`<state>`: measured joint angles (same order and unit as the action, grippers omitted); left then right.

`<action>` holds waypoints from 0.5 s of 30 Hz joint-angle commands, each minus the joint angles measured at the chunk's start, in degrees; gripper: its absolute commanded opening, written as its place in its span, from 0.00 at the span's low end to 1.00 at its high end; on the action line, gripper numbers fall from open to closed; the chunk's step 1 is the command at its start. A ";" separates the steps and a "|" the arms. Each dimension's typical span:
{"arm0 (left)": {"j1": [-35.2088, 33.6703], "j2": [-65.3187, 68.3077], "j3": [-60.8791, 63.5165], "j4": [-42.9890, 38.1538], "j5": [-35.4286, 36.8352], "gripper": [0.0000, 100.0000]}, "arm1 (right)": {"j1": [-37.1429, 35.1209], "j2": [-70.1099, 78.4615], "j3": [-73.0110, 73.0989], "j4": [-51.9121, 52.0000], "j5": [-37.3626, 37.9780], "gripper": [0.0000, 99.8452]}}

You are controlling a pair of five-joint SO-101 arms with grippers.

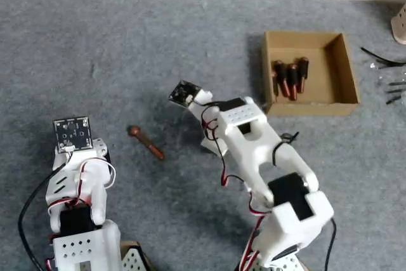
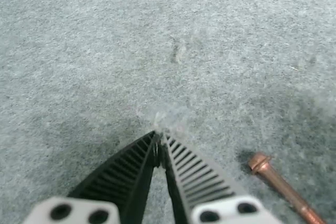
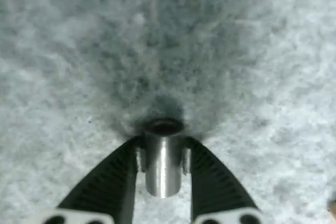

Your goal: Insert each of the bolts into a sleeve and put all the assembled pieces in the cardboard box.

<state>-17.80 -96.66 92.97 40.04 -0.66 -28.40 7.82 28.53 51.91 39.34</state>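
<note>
A copper bolt (image 1: pixel 146 142) lies on the grey carpet between the two arms; its head and shank (image 2: pixel 278 182) lie just beside my left gripper (image 2: pixel 159 139), which is shut on nothing. My right gripper (image 3: pixel 164 145) is shut on a shiny metal sleeve (image 3: pixel 163 161), held just above the carpet with its open end pointing away from the wrist. The right arm (image 1: pixel 238 125) covers that sleeve in the high view. The cardboard box (image 1: pixel 342 103) stands at the back right and holds several assembled bolt-and-sleeve pieces (image 1: pixel 290 77).
Black cables and small parts (image 1: pixel 387 71) lie on the carpet right of the box. Open carpet stretches across the back left.
</note>
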 commanded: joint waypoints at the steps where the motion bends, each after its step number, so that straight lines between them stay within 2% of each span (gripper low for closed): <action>1: 0.92 -0.48 -0.31 -1.32 0.26 0.01 | -0.04 -9.89 7.43 -3.38 -0.97 0.01; 7: 1.36 -0.48 -0.31 -1.32 0.26 0.01 | 2.77 -29.67 23.78 -18.07 -8.00 0.01; 10: 4.62 -0.40 -0.31 -1.32 0.26 0.01 | 4.70 -36.97 30.99 -24.57 -9.85 0.01; 15: 6.64 0.04 -0.31 -1.58 0.26 0.01 | 4.79 -43.12 38.64 -28.53 -9.93 0.01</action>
<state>-12.26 -96.66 92.97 39.96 -0.66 -24.70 -30.42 65.27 26.15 30.11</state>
